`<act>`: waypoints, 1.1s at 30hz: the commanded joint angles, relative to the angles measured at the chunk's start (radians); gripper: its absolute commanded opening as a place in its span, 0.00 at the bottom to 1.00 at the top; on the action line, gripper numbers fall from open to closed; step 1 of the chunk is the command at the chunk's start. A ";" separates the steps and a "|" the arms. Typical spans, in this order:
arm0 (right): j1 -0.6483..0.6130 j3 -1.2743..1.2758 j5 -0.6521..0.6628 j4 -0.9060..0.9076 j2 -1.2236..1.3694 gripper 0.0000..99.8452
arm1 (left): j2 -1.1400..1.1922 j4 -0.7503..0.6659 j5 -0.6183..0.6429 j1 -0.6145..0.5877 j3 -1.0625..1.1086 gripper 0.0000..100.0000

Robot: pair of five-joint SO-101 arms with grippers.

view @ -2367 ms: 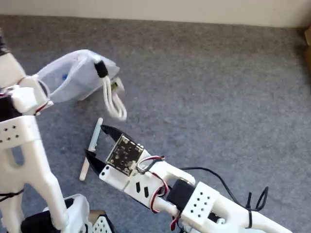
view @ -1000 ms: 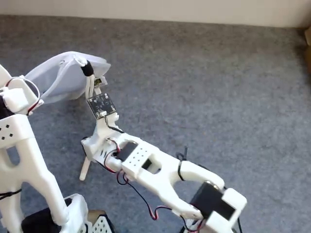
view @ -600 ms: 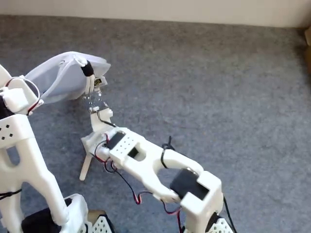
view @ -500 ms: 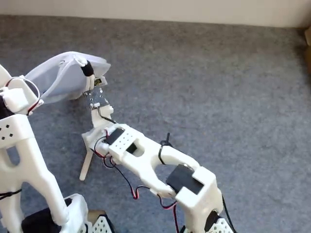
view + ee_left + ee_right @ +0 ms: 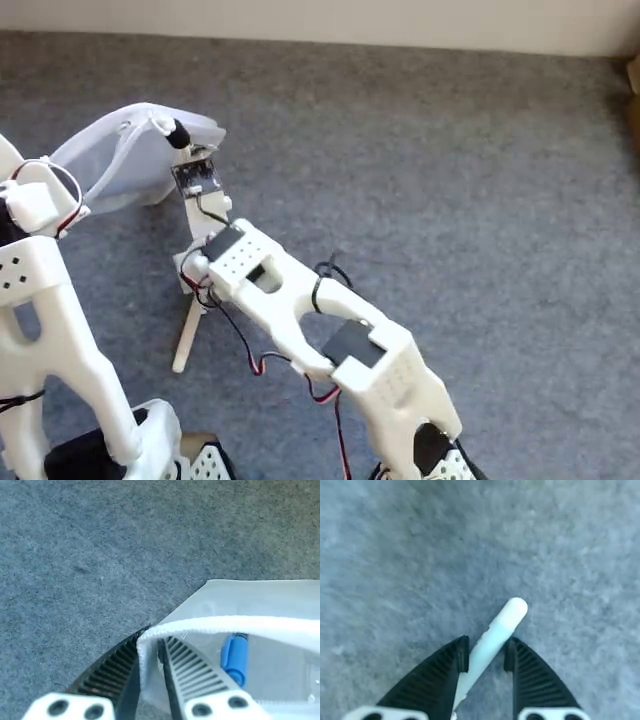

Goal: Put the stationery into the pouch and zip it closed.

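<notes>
The white plastic pen is on the grey carpet, between the fingers of my right pincer but not yet gripped, jaws part open. My left pincer clamps the rim of the translucent white fabric pouch, which has a blue pen inside. Recommendation: grip the pen, lift clear and align the tip with the pouch mouth before release.

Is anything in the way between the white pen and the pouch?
No, nothing visible is in the way. The pen sits at the right end effector, and only bare carpet lies between it and the pouch that the left end effector holds.
</notes>
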 commanded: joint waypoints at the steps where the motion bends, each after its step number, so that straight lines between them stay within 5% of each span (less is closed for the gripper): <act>1: 0.008 -0.142 0.003 0.165 0.051 0.10 | -0.015 -0.015 0.000 -0.024 -0.001 0.01; 20: 0.122 -0.383 0.615 0.656 0.127 0.10 | -0.015 -0.015 0.000 -0.024 -0.001 0.01; 33: 0.116 -0.332 0.646 0.832 0.117 0.04 | -0.015 -0.015 0.000 0.004 -0.001 0.01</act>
